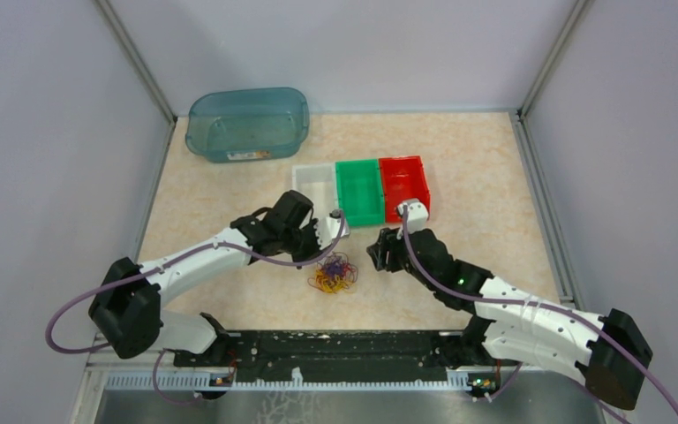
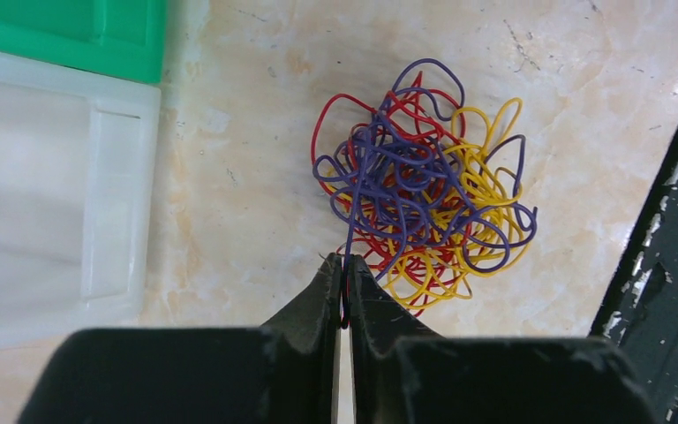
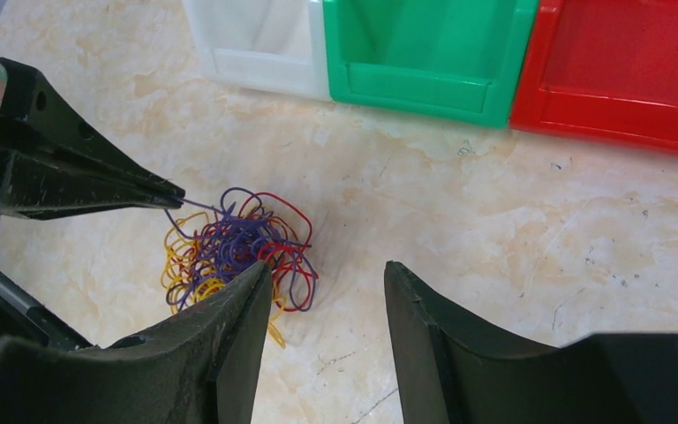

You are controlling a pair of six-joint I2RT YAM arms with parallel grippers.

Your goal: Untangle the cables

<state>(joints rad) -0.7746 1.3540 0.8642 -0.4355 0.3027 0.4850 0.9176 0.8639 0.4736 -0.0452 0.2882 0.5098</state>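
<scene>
Cables point(image 2: 419, 190): one tangled clump of purple, red and yellow strands on the counter point(image 2: 256, 115), near the white bin point(image 2: 44, 194), on its arm-base side. My left jaws are clenched on one purple strand at the clump's bin-side edge. My right jaws are released and empty, just beside the clump, farther from the white bin. Step, as I judge it: pulling out the first strand, none separated yet. Next: right jaws pin the rest while left draws the purple strand out slowly, or the whole clump drags.

Bright even light, sharp focus.
</scene>
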